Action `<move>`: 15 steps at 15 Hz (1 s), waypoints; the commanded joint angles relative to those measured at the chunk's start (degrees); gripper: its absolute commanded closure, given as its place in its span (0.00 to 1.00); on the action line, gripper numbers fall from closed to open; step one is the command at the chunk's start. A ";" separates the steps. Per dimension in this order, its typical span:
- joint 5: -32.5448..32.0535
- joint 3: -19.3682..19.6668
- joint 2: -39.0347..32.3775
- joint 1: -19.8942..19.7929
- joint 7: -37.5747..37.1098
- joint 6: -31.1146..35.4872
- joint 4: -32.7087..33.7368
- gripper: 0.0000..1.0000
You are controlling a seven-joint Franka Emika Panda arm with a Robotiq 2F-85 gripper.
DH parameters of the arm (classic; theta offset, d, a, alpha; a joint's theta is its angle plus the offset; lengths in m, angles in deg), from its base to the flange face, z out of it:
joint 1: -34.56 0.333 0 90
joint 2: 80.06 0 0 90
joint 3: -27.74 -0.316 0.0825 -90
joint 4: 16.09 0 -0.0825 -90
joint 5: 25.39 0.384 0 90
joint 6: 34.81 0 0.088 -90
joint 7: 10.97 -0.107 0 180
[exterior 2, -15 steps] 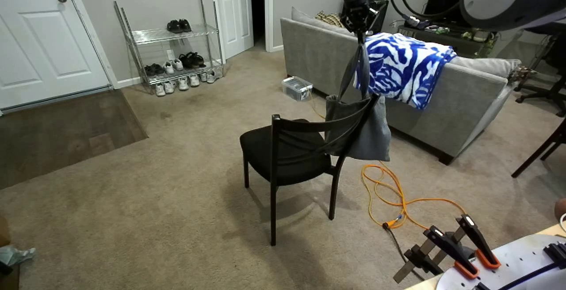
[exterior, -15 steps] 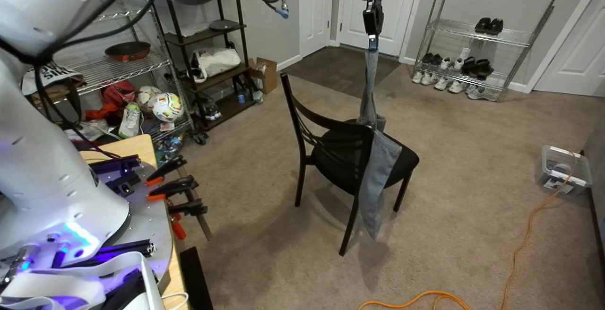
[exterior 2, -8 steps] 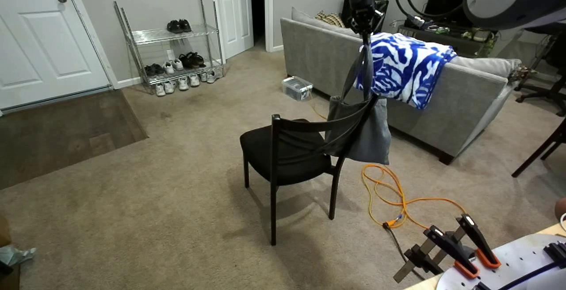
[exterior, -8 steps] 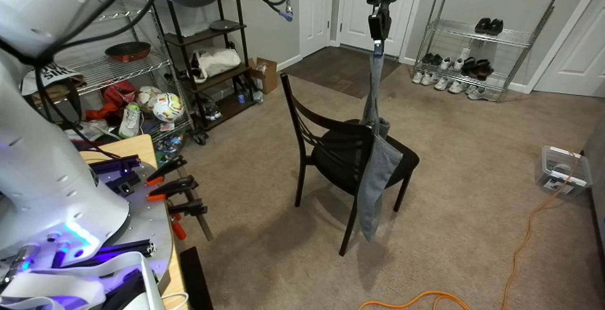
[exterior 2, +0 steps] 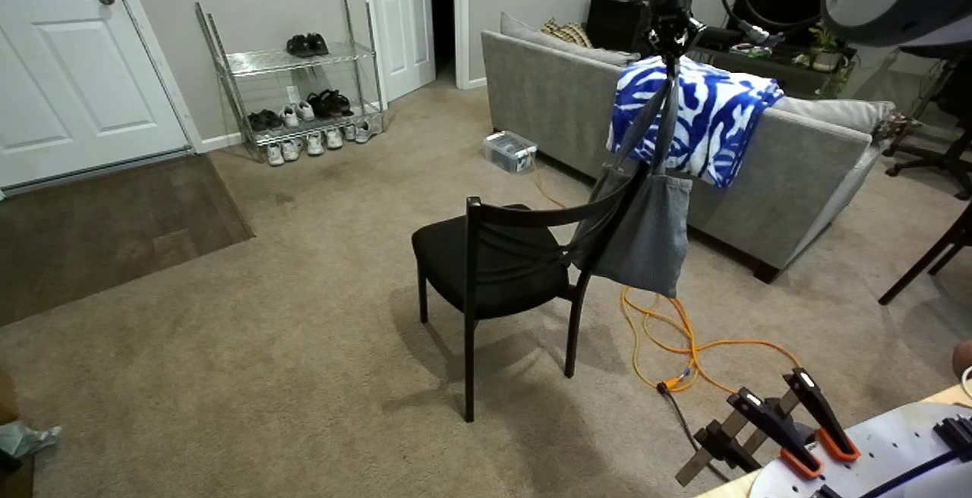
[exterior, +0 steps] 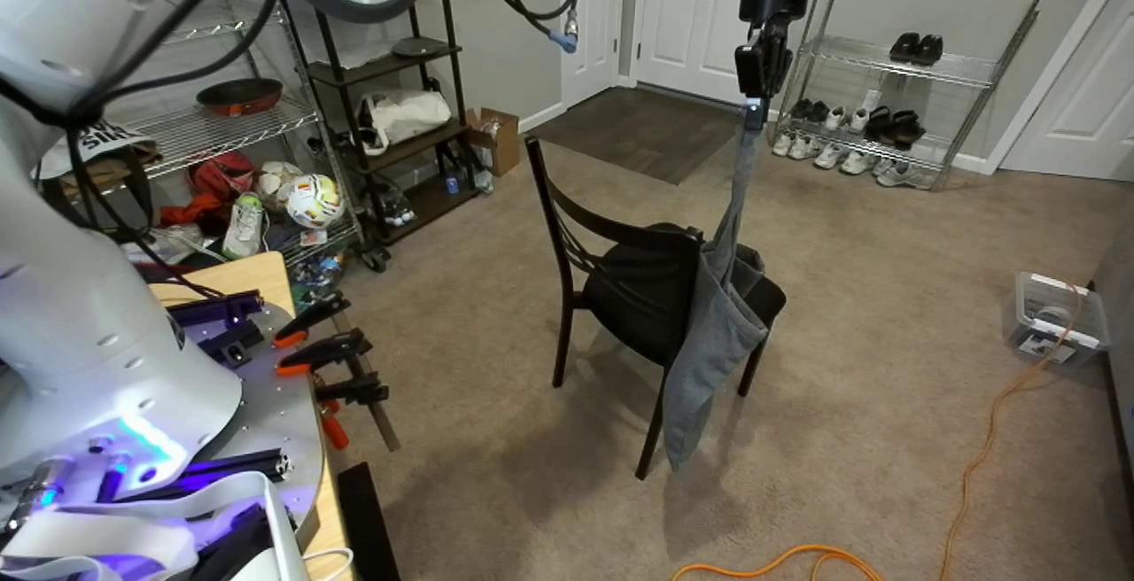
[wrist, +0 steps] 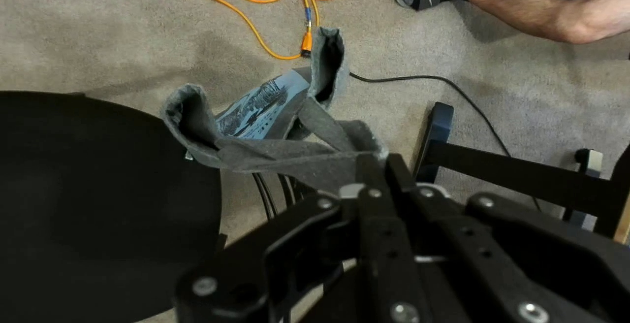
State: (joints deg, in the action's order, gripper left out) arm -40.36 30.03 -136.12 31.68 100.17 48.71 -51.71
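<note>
A grey cloth bag hangs by its straps from my gripper in both exterior views (exterior: pixel 709 360) (exterior 2: pixel 649 236). My gripper (exterior: pixel 755 107) (exterior 2: pixel 671 65) is shut on the strap ends, high above the floor. In the wrist view the fingertips (wrist: pixel 385 158) pinch the strap cloth. The bag (wrist: pixel 263 104) shows a light blue printed patch there, and its mouth gapes. The bag's body hangs against one rear post of a black chair (exterior: pixel 611 225) (exterior 2: pixel 547 215). The chair's seat (wrist: pixel 98 205) fills the left of the wrist view. I cannot tell whether the post passes between the straps.
A grey sofa (exterior 2: pixel 797 202) with a blue and white blanket (exterior 2: pixel 695 115) stands behind the bag. An orange cord (exterior 2: pixel 687 331) lies on the carpet. Clamps (exterior 2: pixel 774 422) sit at the robot table's edge. A person's leg (wrist: pixel 531 13) shows in the wrist view. A shoe rack (exterior: pixel 899 72) stands behind.
My gripper has moved right and slightly down in both exterior views, still holding the straps. The bag has shifted along, its straps now slant, and its bottom hangs a little lower. The chair stays put.
</note>
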 commanded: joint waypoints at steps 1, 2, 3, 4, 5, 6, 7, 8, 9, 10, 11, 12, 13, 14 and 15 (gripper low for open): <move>0.00 0.00 0.00 -0.17 -0.18 0.00 0.00 0.94; 0.00 0.00 0.00 -0.21 -0.35 0.00 0.00 0.94; 0.00 -0.01 0.00 -0.19 -0.43 0.00 0.00 0.94; 0.00 -0.01 0.00 -0.17 -0.48 0.00 0.00 0.94; 0.00 -0.01 0.00 -0.14 -0.53 0.00 0.00 0.94; 0.00 -0.01 0.00 -0.14 -0.54 0.00 0.00 0.94; 0.00 -0.01 0.00 -0.14 -0.55 0.00 0.00 0.94; 0.00 -0.01 0.00 -0.14 -0.55 0.00 0.00 0.94; 0.00 -0.01 0.00 -0.14 -0.55 0.00 0.00 0.94; 0.00 -0.01 0.00 -0.14 -0.55 0.00 0.00 0.98; 0.17 -0.38 0.24 0.15 0.04 -0.12 -0.48 0.98; 0.12 -0.69 0.58 0.69 0.41 -0.02 -1.22 0.98; 0.14 -1.17 1.01 1.17 1.01 0.31 -1.99 0.98; 0.20 -1.71 1.39 1.50 1.37 0.49 -2.59 0.98; 0.34 -2.27 1.71 1.77 1.72 0.59 -3.04 0.98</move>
State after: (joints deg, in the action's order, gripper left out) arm -40.36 28.96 -136.72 32.57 99.93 48.71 -51.72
